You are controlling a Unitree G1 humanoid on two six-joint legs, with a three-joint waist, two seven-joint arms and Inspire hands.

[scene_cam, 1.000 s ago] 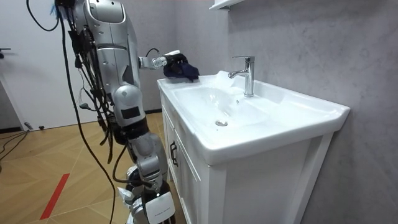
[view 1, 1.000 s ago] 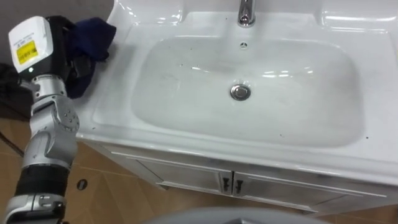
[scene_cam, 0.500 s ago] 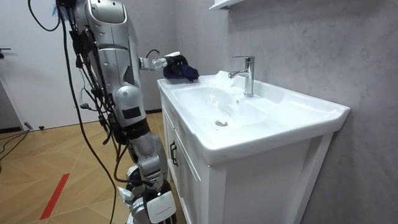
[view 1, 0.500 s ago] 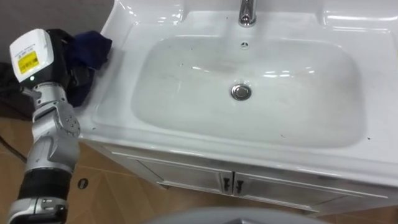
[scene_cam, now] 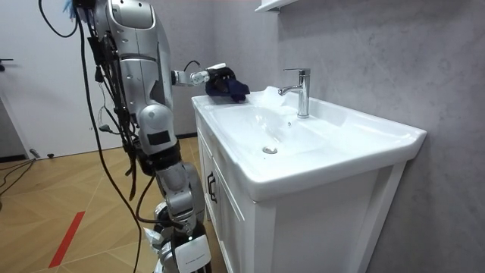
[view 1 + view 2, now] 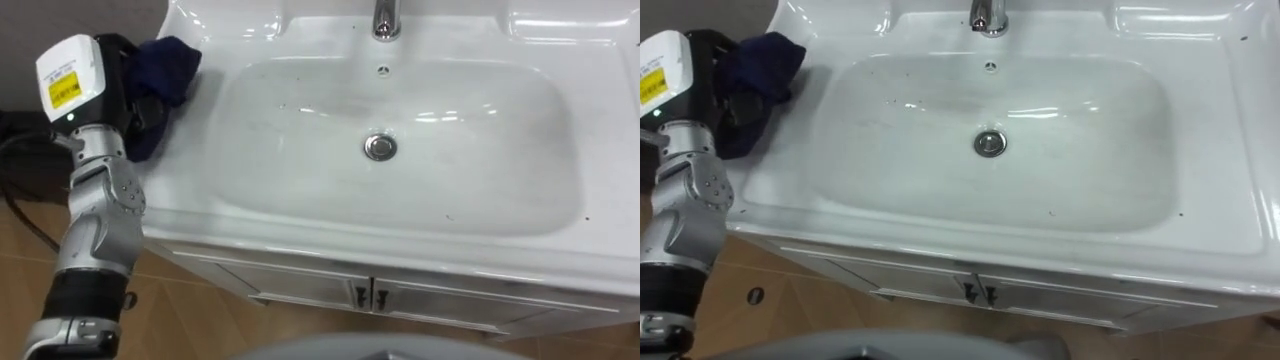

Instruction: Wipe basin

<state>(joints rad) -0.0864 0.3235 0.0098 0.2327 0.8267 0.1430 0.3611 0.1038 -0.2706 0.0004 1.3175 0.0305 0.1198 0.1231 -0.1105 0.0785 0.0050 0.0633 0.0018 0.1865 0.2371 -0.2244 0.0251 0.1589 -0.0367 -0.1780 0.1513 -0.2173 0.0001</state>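
The white basin [image 6: 300,170] lies in front of me, with a round metal drain [image 6: 379,147] at its middle and a chrome tap [image 6: 383,18] at the back. My left hand [image 6: 122,88] is at the basin's left rim, shut on a dark blue cloth [image 6: 168,62] that bunches over the rim's corner. In the room view the same cloth [image 5: 227,85] is at the counter's far left corner. My right arm hangs down beside the cabinet, and its hand [image 5: 184,252] is at that view's bottom edge, fingers cut off.
Below the basin is a white cabinet with two doors and small handles [image 6: 366,296]. A grey wall rises behind the tap [image 5: 301,91]. Wooden floor [image 5: 68,197] spreads to my left. Small dark specks dot the basin's bowl.
My left hand has carried the cloth a little to the right, closer over the basin's left rim. The head camera has shifted slightly too.
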